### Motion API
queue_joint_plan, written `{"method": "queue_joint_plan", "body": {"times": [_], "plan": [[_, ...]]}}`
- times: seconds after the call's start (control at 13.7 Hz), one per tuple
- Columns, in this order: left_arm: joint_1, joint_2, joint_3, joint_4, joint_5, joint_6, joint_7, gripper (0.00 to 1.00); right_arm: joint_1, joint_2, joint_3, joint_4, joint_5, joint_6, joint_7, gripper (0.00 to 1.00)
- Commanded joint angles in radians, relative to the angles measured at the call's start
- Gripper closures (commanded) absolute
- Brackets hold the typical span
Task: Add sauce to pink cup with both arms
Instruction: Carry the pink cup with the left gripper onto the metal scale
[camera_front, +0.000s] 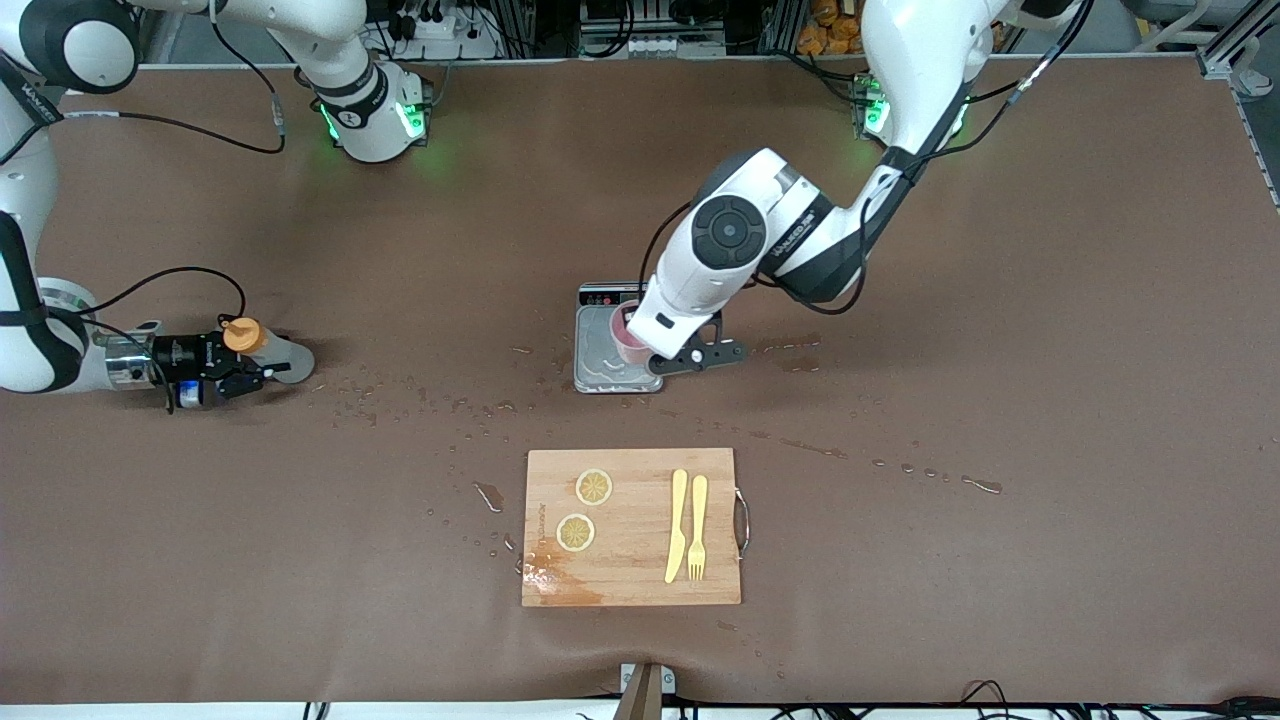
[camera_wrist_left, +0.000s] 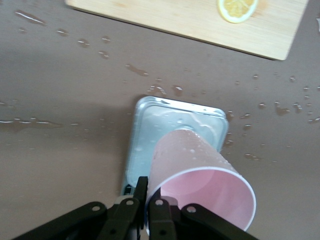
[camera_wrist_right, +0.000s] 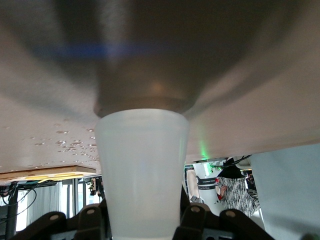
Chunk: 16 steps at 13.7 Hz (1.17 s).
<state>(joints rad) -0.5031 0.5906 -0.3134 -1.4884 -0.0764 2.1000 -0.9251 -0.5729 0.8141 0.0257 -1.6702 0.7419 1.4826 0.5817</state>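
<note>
Fingers (camera_wrist_left: 150, 205) of the left gripper (camera_front: 655, 352) are pinched fully together on the rim of the small pale pink plastic cup (camera_front: 630, 338), one on each face of its wall, as the left wrist view shows. That round, slightly tapered cup leans, its base held above the wet grey metal tray of the scale (camera_front: 595, 350) near the middle of the brown worktop (camera_front: 1000, 400). The white left arm (camera_front: 800, 230) reaches down to it from its base at the top of the front view.

Black fingers (camera_wrist_right: 192, 220) of the right gripper (camera_front: 245, 372) stand closed against both flanks of the small translucent whitish squeeze bottle (camera_front: 262, 350), which has an orange cap and pointed nozzle. The bottle stands upright on the worktop toward the right arm's end, well apart from the cup. In the right wrist view its pale body fills the gap between the fingers. The white right arm (camera_front: 30, 340) comes in low along the worktop to reach it.

Nearer to the front camera than the scale lies a rectangular wooden cutting board (camera_front: 632, 527) with a metal handle. Two round lemon slices (camera_front: 593, 487) rest on it, and beside them a yellow knife (camera_front: 677, 525) and a yellow fork (camera_front: 697, 527) lie side by side. Scattered water droplets (camera_front: 420, 405) dot the worktop between the bottle, the scale and the board
</note>
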Motion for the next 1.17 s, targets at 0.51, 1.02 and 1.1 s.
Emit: {"method": "queue_joint_plan", "body": {"times": [0.51, 1.02, 1.1], "plan": [[-0.106, 0.123, 0.017, 0.045, 0.076, 0.043, -0.034, 1.0, 0.152, -0.237, -0.009, 0.018, -0.102, -0.008, 0.312, 0.52], [-0.101, 0.14, 0.05, 0.048, 0.082, 0.043, -0.043, 0.0, 0.231, -0.326, -0.007, 0.021, -0.157, 0.012, 0.457, 0.52], [-0.097, 0.132, 0.05, 0.048, 0.083, 0.043, -0.043, 0.0, 0.244, -0.337, -0.006, 0.027, -0.168, 0.018, 0.484, 0.52]]}}
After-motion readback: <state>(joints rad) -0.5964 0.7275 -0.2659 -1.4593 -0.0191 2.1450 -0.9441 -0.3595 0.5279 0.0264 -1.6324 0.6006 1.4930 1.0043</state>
